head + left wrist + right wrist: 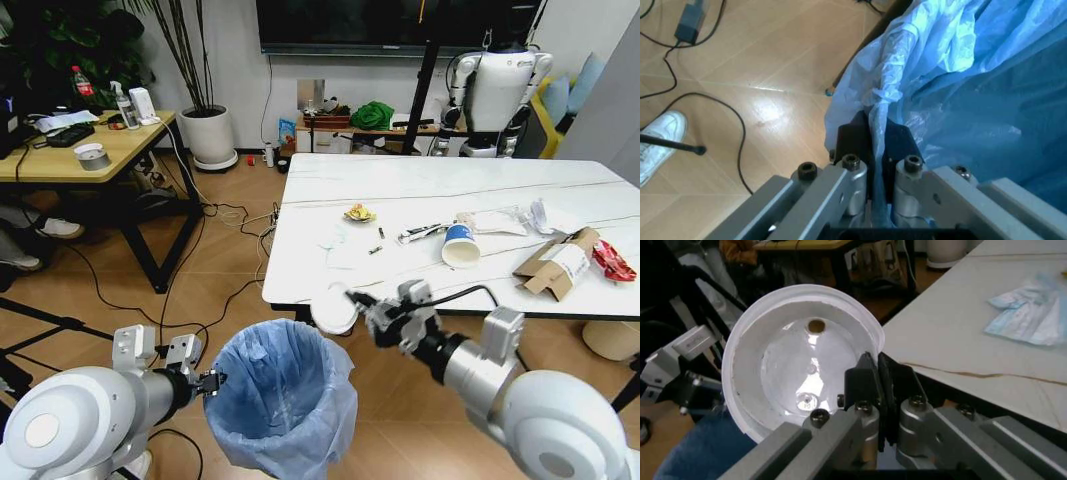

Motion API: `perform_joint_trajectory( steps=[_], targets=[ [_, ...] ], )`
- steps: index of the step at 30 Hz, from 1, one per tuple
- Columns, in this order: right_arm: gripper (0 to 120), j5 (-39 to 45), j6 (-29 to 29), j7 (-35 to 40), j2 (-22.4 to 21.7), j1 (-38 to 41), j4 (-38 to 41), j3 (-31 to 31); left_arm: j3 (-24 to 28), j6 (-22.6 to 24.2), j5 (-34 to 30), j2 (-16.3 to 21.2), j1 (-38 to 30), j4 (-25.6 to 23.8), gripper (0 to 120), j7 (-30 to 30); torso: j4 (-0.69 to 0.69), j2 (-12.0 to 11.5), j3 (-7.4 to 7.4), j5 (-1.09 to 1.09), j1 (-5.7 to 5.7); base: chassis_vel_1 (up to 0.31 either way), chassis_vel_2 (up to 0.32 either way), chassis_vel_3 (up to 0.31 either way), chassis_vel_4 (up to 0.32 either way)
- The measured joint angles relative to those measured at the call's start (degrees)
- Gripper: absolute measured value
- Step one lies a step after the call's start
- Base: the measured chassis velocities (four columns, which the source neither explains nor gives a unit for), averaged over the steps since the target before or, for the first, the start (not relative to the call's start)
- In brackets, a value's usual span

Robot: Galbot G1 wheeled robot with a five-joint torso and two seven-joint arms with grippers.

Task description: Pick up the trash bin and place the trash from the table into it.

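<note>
Wrist views tell me my left hand [873, 150] pinches the trash bin [285, 395] bag rim, my right hand [878, 382] seemingly clamping a white cup [800, 360] between bin and tabletop [300, 285] edge.

I'm looking into what reads as a robotics lab set up in an office-like room. A second robot [497, 88], white-bodied, stands parked by the far wall beneath a big dark screen [390, 25]. Black cables [215, 300] trail loose over the wood floor [225, 250], and a black tripod leg [45, 318] cuts in at my left. A wooden desk [70, 150] carries tape, bottles and a keyboard, the usual bench clutter. A potted plant [207, 125] and a marble-look table [440, 215] soften it, so it feels like a staged test room more than a workshop.
</note>
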Motion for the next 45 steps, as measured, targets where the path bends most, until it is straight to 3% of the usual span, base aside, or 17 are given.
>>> perform_joint_trajectory(
  steps=[24, 35, 45],
  targets=[
    [0, -9.07, -0.34, -4.78, 0.22, 4.05, -0.73, -13.54, 0.4, 0.0, -0.34, 0.5, -0.34, 0.01, 0, -1.08, 0.0, 0.0, 0.0, 0.0, 0.01, 0.0, 0.0, 0.0, 0.0],
    [36, -9.69, -1.46, -2.54, 1.44, 5.07, -3.67, -15.34, 0.97, 0.0, -0.36, 0.69, -0.5, 0.01, 0, -1.07, 0.0, 0.0, 0.0, 0.0, 0.01, 0.0, 0.0, 0.0, 0.0],
    [72, -4.78, -1.08, -1.62, 1.84, 6.69, -3.08, -8.43, 1.99, 0.0, 0.18, 0.62, -0.36, 0.01, 0, -0.87, -0.01, 0.0, 0.0, 0.0, 0.0, 0.0, 0.0, 0.0, 0.0]
  ],
)
